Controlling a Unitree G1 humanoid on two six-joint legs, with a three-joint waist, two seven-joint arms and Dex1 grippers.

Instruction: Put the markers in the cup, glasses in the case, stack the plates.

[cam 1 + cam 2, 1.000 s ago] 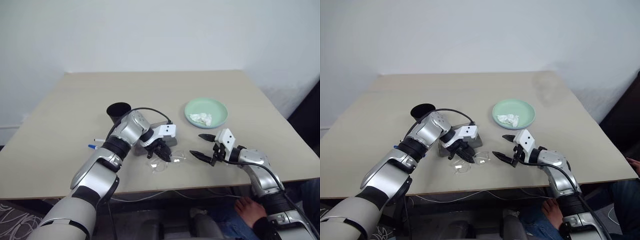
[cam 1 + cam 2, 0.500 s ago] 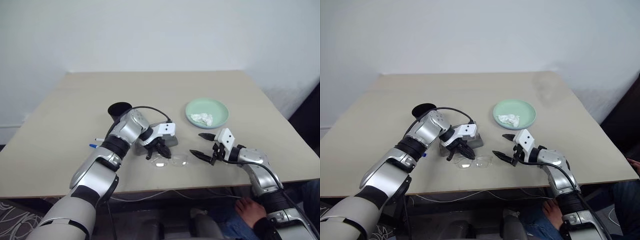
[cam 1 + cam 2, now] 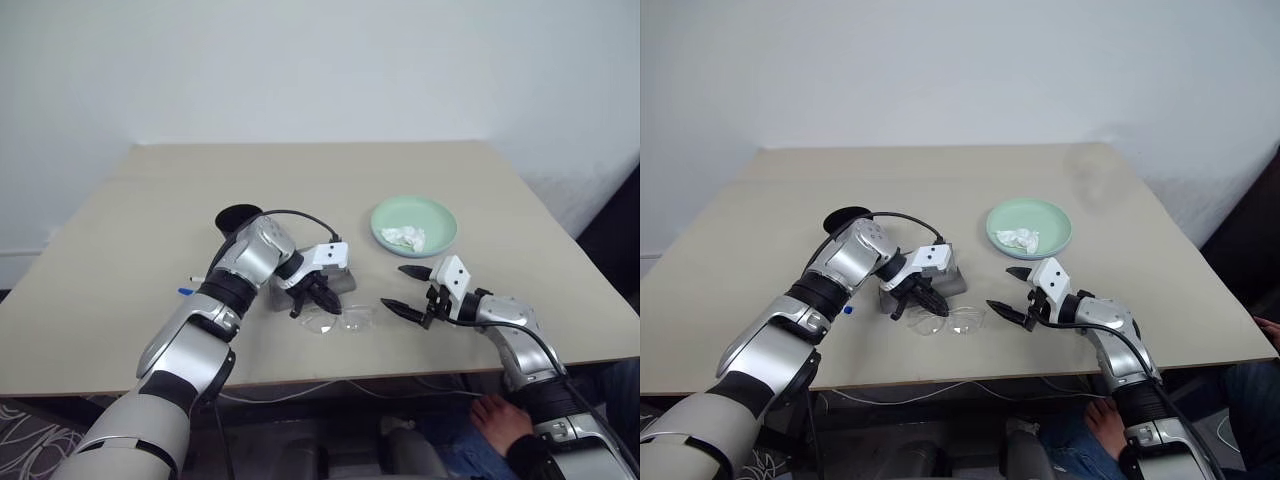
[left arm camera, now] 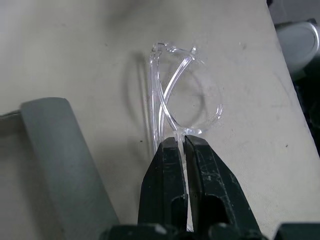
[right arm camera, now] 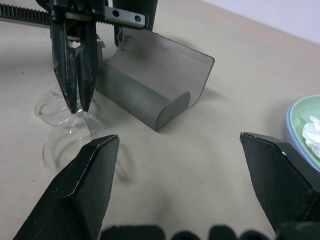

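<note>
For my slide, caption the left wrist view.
Left gripper shut on the clear glasses, grey case alongside.

Around your work area: desk, tissue, wall, someone's hand.
You're looking at a beige desk (image 3: 120,260) set against a plain white wall (image 3: 320,70). A crumpled white tissue (image 3: 405,237) lies toward the right side of the desk. Below the near edge on the right, a person's bare hand (image 3: 497,417) shows beside blue jeans (image 3: 455,445).

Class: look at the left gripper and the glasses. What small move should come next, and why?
Probably lift the glasses slightly off the table and carry them to the open case beside them: the left gripper is shut on their frame, and they lie on the table.
</note>
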